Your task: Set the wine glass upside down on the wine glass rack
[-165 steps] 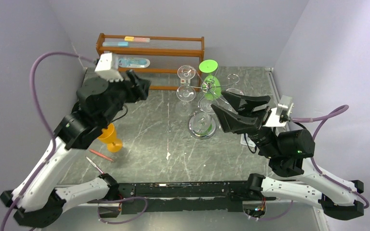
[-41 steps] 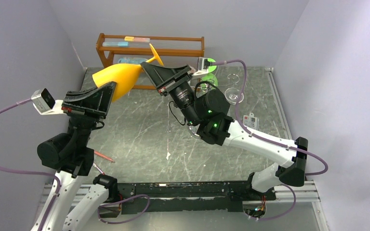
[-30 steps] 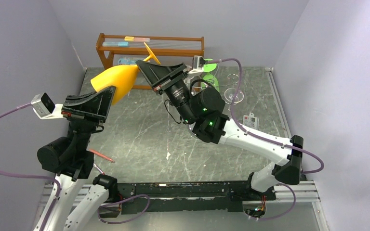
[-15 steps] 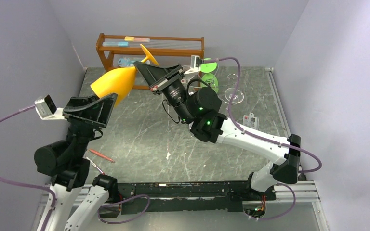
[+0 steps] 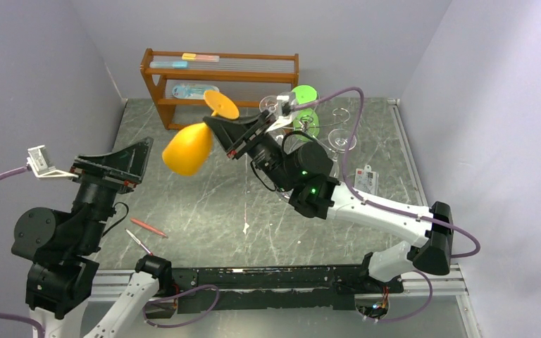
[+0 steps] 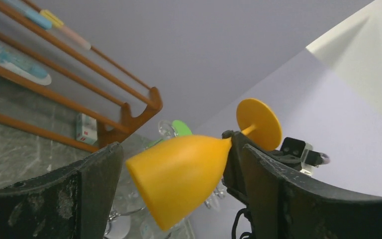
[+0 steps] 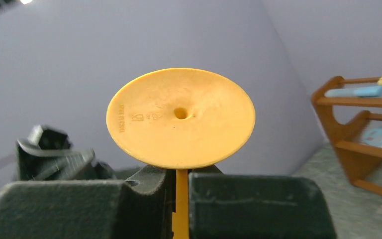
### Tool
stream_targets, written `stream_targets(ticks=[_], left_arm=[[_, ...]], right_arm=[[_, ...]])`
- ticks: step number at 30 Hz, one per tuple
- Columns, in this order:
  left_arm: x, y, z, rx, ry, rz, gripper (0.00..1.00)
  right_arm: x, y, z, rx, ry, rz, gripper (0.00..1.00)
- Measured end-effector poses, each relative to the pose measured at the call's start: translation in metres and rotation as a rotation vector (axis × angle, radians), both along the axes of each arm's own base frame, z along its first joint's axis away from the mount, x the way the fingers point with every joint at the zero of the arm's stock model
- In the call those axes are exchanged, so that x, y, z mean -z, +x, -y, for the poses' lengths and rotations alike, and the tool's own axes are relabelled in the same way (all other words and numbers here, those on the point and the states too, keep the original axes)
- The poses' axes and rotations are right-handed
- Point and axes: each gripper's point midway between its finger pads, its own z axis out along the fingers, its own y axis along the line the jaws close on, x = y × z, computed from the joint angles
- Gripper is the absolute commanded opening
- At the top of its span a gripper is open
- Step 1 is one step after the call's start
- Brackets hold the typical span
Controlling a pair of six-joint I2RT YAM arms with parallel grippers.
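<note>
Clamping stem of wine glass, right pincer held it tilted bowl-down; left pincer gaped empty; rack behind right pincer, hanging remained.

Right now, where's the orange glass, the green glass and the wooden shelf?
orange glass [image 5: 188,149]: top view, its bowl.
green glass [image 5: 303,95]: top view, its round foot.
wooden shelf [image 5: 239,74]: top view, a front rail.

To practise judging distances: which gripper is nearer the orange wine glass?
Right. The right gripper is shut on the orange wine glass at its stem, between bowl and foot. The left gripper stands open to the left of the bowl, apart from it.
</note>
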Motion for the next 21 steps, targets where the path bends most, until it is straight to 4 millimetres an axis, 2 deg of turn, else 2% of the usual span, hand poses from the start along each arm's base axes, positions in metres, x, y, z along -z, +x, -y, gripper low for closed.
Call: stream_targets(ticks=[3,5,9,13,17,21], left_arm=[[0.009,0.003,0.004,0.014,0.035,-0.021,0.91],[0.006,0.001,0.009,0.043,0.046,-0.005,0.91],[-0.005,-0.004,0.023,0.121,0.049,0.042,0.91],[-0.005,0.002,0.041,0.210,0.061,0.028,0.88],[0.009,0.022,0.059,0.274,0.093,-0.067,0.79],[0.027,0.029,0.081,0.395,0.104,-0.126,0.73]], right_arm=[[0.028,-0.005,-0.007,0.010,-0.149,0.117,0.00],[0.052,-0.011,-0.009,0.009,-0.260,0.208,0.00],[0.075,-0.024,-0.010,-0.009,-0.399,0.382,0.00],[0.081,-0.035,-0.008,-0.018,-0.473,0.539,0.00],[0.080,-0.039,-0.005,-0.004,-0.505,0.626,0.00],[0.083,-0.043,-0.005,-0.005,-0.523,0.677,0.00]])
